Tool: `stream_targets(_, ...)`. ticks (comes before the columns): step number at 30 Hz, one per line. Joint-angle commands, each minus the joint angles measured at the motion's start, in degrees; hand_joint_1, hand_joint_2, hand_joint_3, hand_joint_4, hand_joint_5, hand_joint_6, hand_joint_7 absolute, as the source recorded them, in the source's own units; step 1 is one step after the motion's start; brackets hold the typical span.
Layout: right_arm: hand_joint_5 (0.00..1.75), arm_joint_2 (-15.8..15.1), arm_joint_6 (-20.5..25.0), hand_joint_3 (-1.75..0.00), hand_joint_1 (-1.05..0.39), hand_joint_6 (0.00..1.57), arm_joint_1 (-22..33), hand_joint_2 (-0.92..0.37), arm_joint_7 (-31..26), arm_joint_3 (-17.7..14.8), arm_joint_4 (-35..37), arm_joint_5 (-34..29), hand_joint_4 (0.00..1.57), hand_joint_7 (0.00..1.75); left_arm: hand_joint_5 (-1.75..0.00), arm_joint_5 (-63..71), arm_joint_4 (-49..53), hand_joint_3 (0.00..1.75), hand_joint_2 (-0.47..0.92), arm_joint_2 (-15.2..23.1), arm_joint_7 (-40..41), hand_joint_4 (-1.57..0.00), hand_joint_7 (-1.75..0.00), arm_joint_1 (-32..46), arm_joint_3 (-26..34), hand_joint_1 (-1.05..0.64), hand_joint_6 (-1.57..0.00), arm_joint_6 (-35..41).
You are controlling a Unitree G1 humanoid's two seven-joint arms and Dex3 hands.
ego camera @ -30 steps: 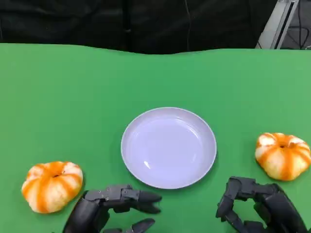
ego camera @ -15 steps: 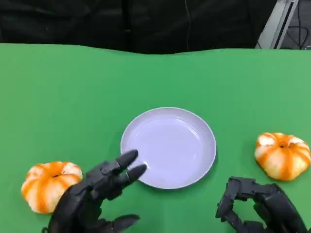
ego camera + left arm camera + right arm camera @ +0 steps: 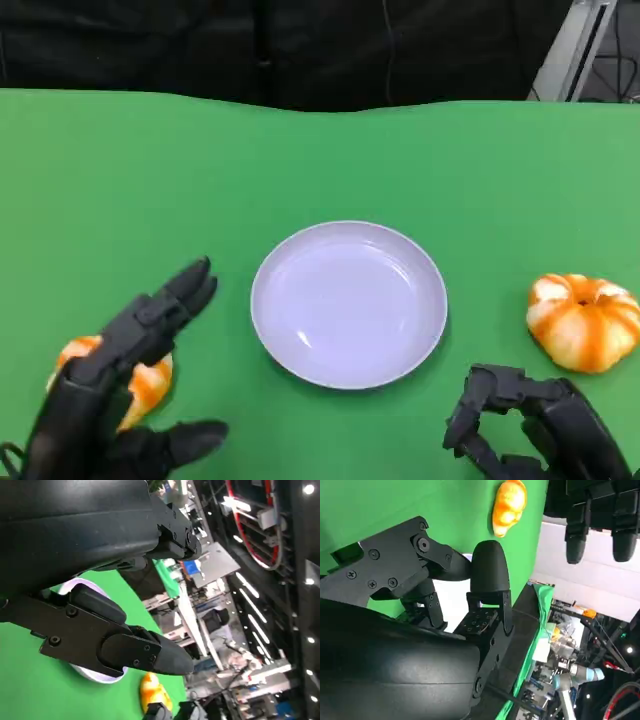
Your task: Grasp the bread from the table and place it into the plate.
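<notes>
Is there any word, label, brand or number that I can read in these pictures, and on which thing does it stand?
None on the plate, the breads, the table or the hands.
Background clutter in both wrist views: too small and blurred to read.

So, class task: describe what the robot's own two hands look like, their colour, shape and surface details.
Both hands are matte black. The left hand has chunky, segmented fingers with rounded tips and small round screw heads on flat plates. The right hand is built the same way: angular black links, visible screws and a smooth rounded shell behind the fingers.
</notes>
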Motion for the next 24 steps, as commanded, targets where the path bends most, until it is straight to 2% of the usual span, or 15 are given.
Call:
stream_targets(1, 1.59, -0.62, 0.08, -0.92, -0.21, 0.82, 0.24, -0.62, 0.44, -0.51, -0.33, 1.4, 0.82, 1.31, -0.03, 0.2, -0.7, 0.16, 0.92, 1.05, 1.62, -0.38, -0.02, 0.37, 0.24, -0.76, -0.31, -0.17)
stream_targets(7, 1.58, -0.59, -0.39, -0.92, -0.22, 0.82, 0.13, -0.61, 0.5, -0.66, 0.03, 1.34, 0.81, 1.3, -0.02, 1.41, -0.34, 0.16, 0.92, 1.43, 3.03, -0.38, -0.02, 0.0, 1.14, -0.76, -0.32, -1.39)
stream_targets(11, 1.58, -0.78, -0.05, -0.92, -0.23, 0.81, 0.32, -0.61, 0.83, -0.68, -0.36, 1.67, 0.81, 1.31, -0.03, 10.38, -1.47, 0.16, 0.92, 2.7, 9.96, -0.41, -0.02, -0.35, 6.47, -0.79, -0.35, -2.08)
stream_targets(24, 1.58, -0.87, -0.19, -0.9, -0.24, 0.8, 0.27, -0.62, 1.08, -0.67, -0.08, 1.62, 0.81, 1.32, -0.04, 16.1, -1.84, 0.17, 0.92, 4.27, 17.3, -0.48, -0.02, 0.29, 6.87, -0.82, -0.39, -1.87)
